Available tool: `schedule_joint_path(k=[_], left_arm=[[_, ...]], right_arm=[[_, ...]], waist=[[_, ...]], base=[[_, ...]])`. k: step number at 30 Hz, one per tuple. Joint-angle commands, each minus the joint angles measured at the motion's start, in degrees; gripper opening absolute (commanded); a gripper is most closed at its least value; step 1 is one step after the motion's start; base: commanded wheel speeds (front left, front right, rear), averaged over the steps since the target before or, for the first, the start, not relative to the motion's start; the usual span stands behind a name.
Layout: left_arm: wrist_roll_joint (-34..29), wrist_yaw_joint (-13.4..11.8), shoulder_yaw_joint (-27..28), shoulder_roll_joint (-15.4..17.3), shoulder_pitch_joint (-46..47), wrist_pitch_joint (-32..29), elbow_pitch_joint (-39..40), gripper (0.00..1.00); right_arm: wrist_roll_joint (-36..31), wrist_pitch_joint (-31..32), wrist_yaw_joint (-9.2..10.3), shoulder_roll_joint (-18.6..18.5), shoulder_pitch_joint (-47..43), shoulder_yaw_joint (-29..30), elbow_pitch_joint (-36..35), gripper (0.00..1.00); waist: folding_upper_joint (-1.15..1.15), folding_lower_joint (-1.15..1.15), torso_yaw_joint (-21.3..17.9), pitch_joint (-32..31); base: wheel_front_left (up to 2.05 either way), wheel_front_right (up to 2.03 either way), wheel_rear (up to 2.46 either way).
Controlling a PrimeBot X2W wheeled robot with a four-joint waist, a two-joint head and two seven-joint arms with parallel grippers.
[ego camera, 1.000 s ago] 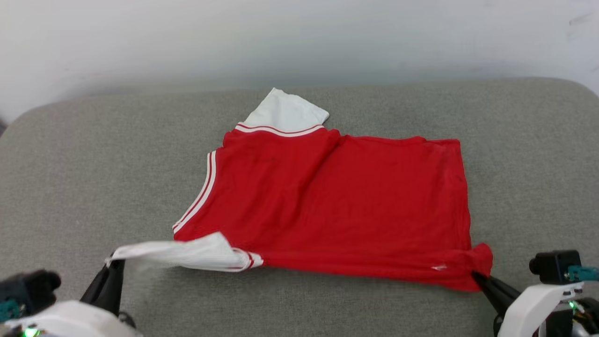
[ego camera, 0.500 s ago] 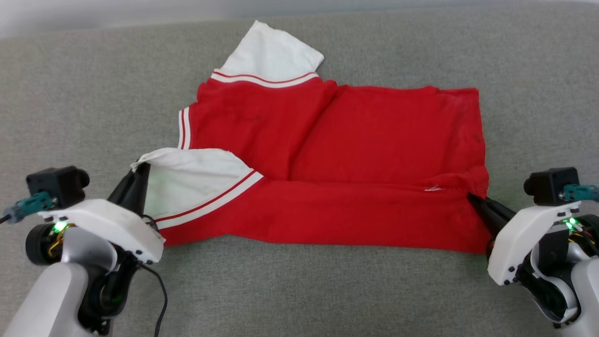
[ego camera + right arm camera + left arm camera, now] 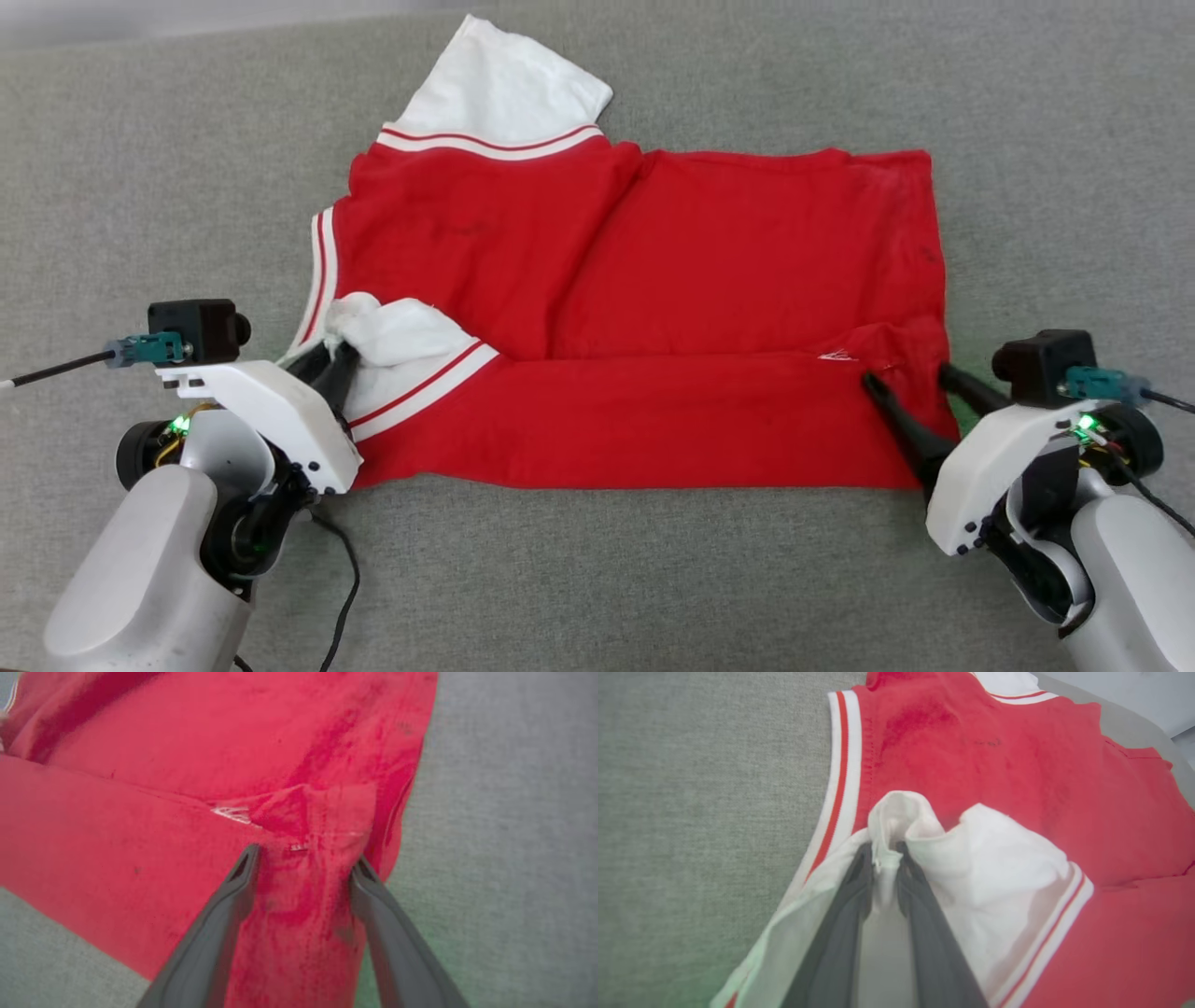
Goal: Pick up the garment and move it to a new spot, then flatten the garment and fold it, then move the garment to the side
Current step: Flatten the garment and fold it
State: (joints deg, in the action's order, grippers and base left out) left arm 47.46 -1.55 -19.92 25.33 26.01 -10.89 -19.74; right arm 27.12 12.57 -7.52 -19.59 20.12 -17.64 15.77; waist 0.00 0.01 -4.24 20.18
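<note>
The red garment lies spread on the grey cushion, its near strip folded up over the body. One white sleeve points to the far side. The other white sleeve is bunched on the shirt's left end, and my left gripper is opening at it. The left wrist view shows white cloth between the left gripper's fingers, with the garment beyond. My right gripper stands open over the folded corner at the right end. In the right wrist view this gripper has its fingers spread, with the garment's red cloth lying loose between them.
The grey cushion stretches wide on all sides of the shirt. A pale wall strip borders its far edge. A black cable trails from my left arm near the front.
The camera has tilted down. The near edge of the shirt came up and over onto the body. My left gripper carried the sleeve inward. My right gripper opened and released the corner.
</note>
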Motion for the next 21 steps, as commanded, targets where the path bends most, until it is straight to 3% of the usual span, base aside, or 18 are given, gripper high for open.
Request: schedule_joint_path(k=[1, 9, 15, 21], left_arm=[[-0.2, -0.1, 0.2, 0.1, 0.0, 0.3, -0.4, 1.0], [0.3, -1.0, 1.3, 3.5, -2.0, -1.4, 0.6, 1.0], [2.0, -2.2, 0.7, 8.9, -4.8, -10.9, 5.5, 1.0], [5.2, -5.1, 0.4, 14.0, -9.4, -22.1, 10.2, 1.0]], right_arm=[[-0.4, -1.1, 0.06, 0.1, -0.1, 0.4, 0.1, 1.0], [-3.4, -14.7, 0.04, 3.6, -3.5, 3.9, -2.6, 1.0], [-4.9, -15.8, 0.04, 5.6, -7.1, 5.7, -5.4, 1.0], [-5.9, -14.6, 0.04, 6.9, -9.6, 6.5, -8.8, 1.0]], waist=[[0.0, -0.01, -0.2, -1.0], [0.0, -0.01, -0.5, -6.7], [0.0, -0.01, -1.3, -10.5], [0.0, -0.01, -3.3, -10.9]], base=[[0.0, 0.0, 0.0], [0.0, 0.0, 0.0], [0.0, 0.0, 0.0], [0.0, 0.0, 0.0]])
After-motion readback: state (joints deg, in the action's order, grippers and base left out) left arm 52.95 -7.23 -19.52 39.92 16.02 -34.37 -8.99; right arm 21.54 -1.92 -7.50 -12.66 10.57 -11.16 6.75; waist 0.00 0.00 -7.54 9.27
